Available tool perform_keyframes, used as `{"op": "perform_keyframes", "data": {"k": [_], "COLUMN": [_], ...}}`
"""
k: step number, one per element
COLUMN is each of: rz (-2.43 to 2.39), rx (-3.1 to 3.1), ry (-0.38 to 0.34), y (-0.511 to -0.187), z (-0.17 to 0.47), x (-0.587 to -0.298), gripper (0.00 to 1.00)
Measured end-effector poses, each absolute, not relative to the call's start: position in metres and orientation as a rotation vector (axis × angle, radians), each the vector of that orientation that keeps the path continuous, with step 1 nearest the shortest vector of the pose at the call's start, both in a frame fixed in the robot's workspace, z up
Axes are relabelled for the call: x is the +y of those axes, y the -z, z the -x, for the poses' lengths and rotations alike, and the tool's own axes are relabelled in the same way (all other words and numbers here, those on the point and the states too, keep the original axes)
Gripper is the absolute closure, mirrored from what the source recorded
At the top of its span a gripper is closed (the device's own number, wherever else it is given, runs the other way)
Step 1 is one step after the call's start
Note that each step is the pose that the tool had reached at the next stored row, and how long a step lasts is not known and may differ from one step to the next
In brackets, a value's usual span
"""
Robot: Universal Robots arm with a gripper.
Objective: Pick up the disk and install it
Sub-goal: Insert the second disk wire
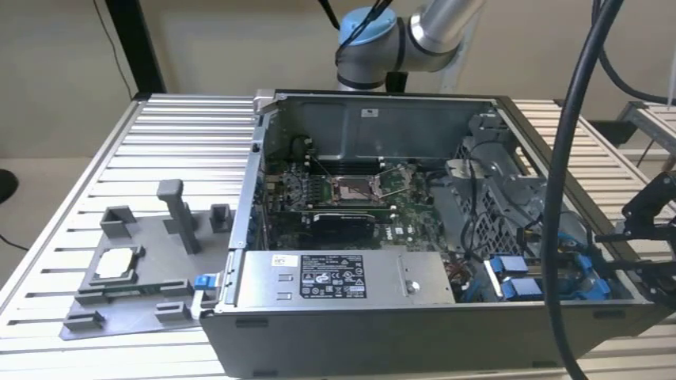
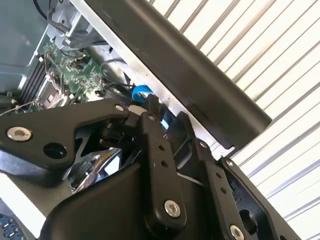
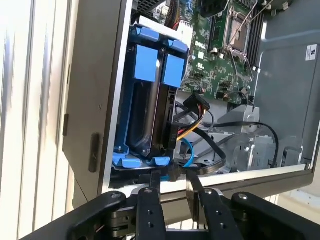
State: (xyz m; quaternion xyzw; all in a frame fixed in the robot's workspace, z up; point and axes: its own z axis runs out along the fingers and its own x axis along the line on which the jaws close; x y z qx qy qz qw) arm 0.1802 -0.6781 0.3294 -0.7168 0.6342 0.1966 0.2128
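The jaws are apart, tips just by the end of the disk (image 3: 145, 117) — it stands on edge in the bay of the computer case (image 3: 90, 100). It looks heavy, stiff and breakable — hold its blue bracket (image 3: 148, 62) sides.

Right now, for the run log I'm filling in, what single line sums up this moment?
gripper: at disk's end | disk: in blue bracket, inside computer case

A slatted metal table (image 1: 158, 134) carries an open computer case (image 1: 423, 332) and a grey fixture plate (image 1: 169, 265).
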Motion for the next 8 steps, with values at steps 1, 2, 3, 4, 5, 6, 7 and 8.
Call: {"op": "perform_keyframes", "data": {"k": [1,2,3,4,5,6,7,8], "rz": [1.996,2.002,2.008,2.016,2.026,2.039,2.050,2.064], "rx": [1.757,1.752,1.746,1.740,1.731,1.719,1.708,1.694], "ry": [-0.549,-0.552,-0.555,-0.559,-0.563,-0.568,-0.573,-0.578], "y": [-0.3290,-0.3286,-0.3283,-0.3279,-0.3276,-0.3271,-0.3266,-0.3260], "z": [-0.1800,-0.1796,-0.1791,-0.1789,-0.1790,-0.1788,-0.1787,-0.1787], "x": [-0.6781,-0.6781,-0.6781,-0.6781,-0.6781,-0.6781,-0.6781,-0.6781], "gripper": [0.00,0.00,0.00,0.00,0.00,0.00,0.00,0.00]}}
